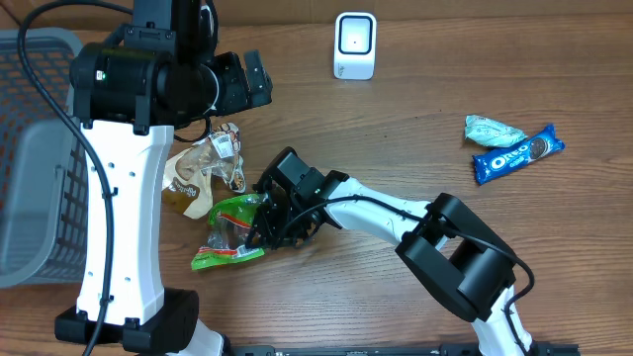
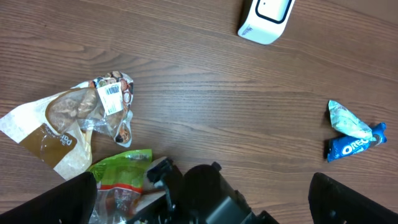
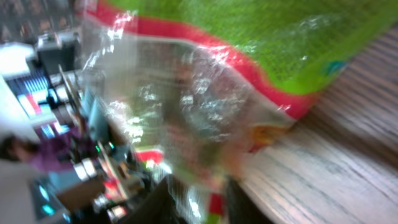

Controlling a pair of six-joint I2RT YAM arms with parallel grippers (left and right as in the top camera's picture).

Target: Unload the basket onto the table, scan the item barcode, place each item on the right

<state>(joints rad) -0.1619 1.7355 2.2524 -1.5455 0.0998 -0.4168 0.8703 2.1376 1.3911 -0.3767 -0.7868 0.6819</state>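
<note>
A green and red snack bag [image 1: 229, 232] with a clear window lies on the wooden table left of centre. My right gripper [image 1: 262, 229] reaches in from the right, and its fingers are closing on the bag's edge. In the right wrist view the crinkled bag [image 3: 236, 74] fills the frame and runs down between the two dark fingers of my right gripper [image 3: 205, 199]. My left gripper [image 1: 247, 84] hangs open above the table with nothing between its fingers. The white barcode scanner [image 1: 355, 45] stands at the far edge and also shows in the left wrist view [image 2: 265, 18].
A brown and clear bag [image 1: 203, 168] with a barcode label [image 2: 111, 98] lies just behind the green bag [image 2: 121, 177]. A blue Oreo pack [image 1: 516, 155] and a pale teal wrapper [image 1: 492, 130] lie at the right. A grey basket [image 1: 35, 148] stands at the left edge.
</note>
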